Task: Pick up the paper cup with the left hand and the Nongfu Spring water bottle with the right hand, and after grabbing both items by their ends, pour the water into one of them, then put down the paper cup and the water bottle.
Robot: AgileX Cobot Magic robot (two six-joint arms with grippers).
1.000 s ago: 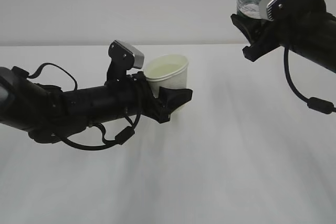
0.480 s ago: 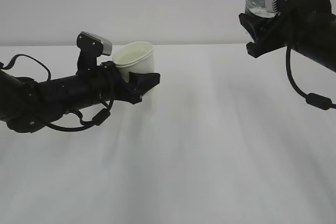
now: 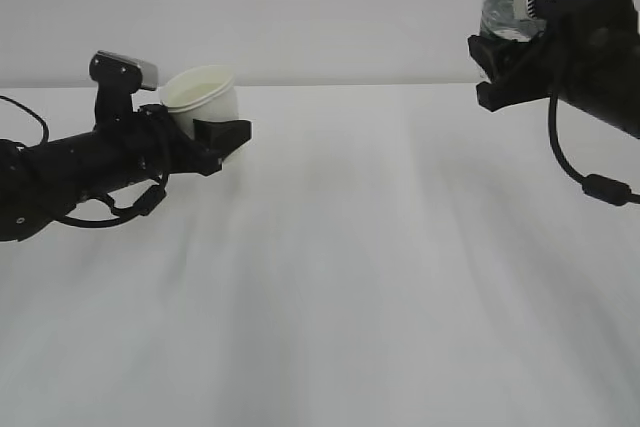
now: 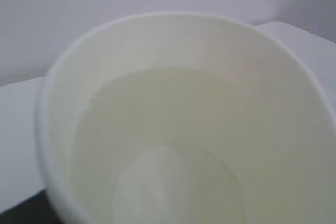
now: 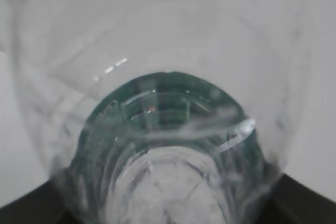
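Observation:
The white paper cup (image 3: 203, 99) sits upright in my left gripper (image 3: 218, 131), whose black jaws are shut on its lower part, just above the table at the left. From the left wrist the paper cup (image 4: 173, 129) fills the view, with clear water (image 4: 168, 108) lying in its cream inside. At the top right my right gripper (image 3: 505, 67) is shut on the Nongfu Spring water bottle (image 3: 508, 2), held high and partly cut off by the frame edge. The right wrist looks through the clear bottle (image 5: 163, 129) with its green-tinted end (image 5: 157, 98).
A white table (image 3: 350, 277) spreads under both arms, with a pale wall behind. A black cable (image 3: 585, 182) hangs from the right arm.
My left arm has drawn back to the left with the cup in its grip. The right arm with the bottle has shifted slightly to the right.

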